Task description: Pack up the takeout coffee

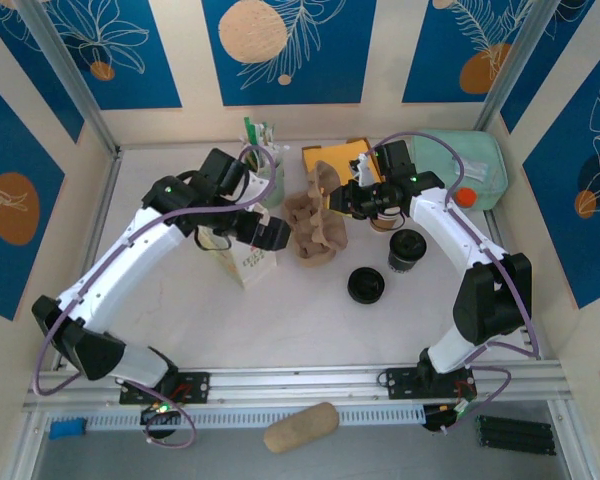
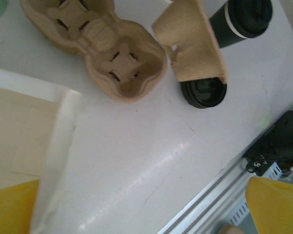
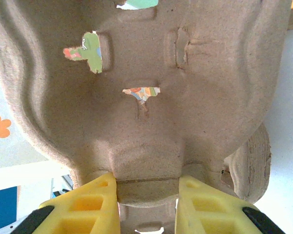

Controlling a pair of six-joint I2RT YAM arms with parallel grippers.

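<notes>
My right gripper (image 1: pixel 343 196) (image 3: pixel 147 195) is shut on the narrow middle of a brown pulp cup carrier (image 1: pixel 325 180) (image 3: pixel 136 97) and holds it upright above the table; the carrier (image 2: pixel 193 44) also hangs in the left wrist view. What looks like the takeout coffee, a tan-sided cup (image 1: pixel 385 222), sits mostly hidden under my right wrist. My left gripper (image 1: pixel 267 236) (image 2: pixel 141 209) is open, its yellow fingers (image 2: pixel 273 204) wide apart at the mouth of a white paper bag (image 1: pixel 245 265) (image 2: pixel 34 136).
A second pulp carrier (image 1: pixel 315 238) (image 2: pixel 122 63) lies mid-table. A dark lidded cylinder (image 1: pixel 407 250) (image 2: pixel 241 19) and a loose black lid (image 1: pixel 366 285) (image 2: pixel 203 91) sit to its right. A green container (image 1: pixel 485 170) and a cup of utensils (image 1: pixel 265 165) stand at the back.
</notes>
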